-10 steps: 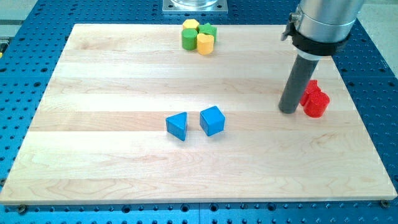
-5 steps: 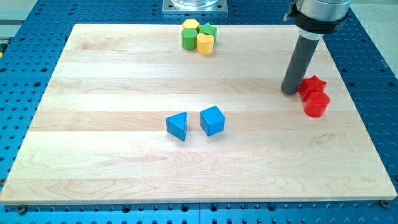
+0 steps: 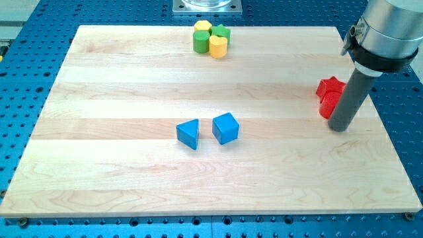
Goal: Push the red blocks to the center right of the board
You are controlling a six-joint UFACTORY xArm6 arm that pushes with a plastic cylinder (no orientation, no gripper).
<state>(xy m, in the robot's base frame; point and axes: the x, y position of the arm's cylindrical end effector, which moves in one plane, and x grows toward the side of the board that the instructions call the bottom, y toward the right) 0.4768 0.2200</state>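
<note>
Two red blocks sit at the view's right, about mid-height of the board. The red star-shaped block [image 3: 328, 86] lies just above the other red block [image 3: 328, 106], whose right side is hidden behind my rod. My tip [image 3: 338, 127] stands on the board just below and right of the lower red block, touching or nearly touching it.
A blue triangular block [image 3: 189, 133] and a blue cube [image 3: 225, 127] lie side by side near the board's middle. Near the top edge is a cluster: a yellow block [image 3: 202, 27], a green block [image 3: 221, 32], a green cylinder [image 3: 200, 42] and a yellow heart-shaped block.
My rod moved from the left of the red blocks up and around to their lower right side. The red blocks shifted slightly left. The other blocks have not moved.
</note>
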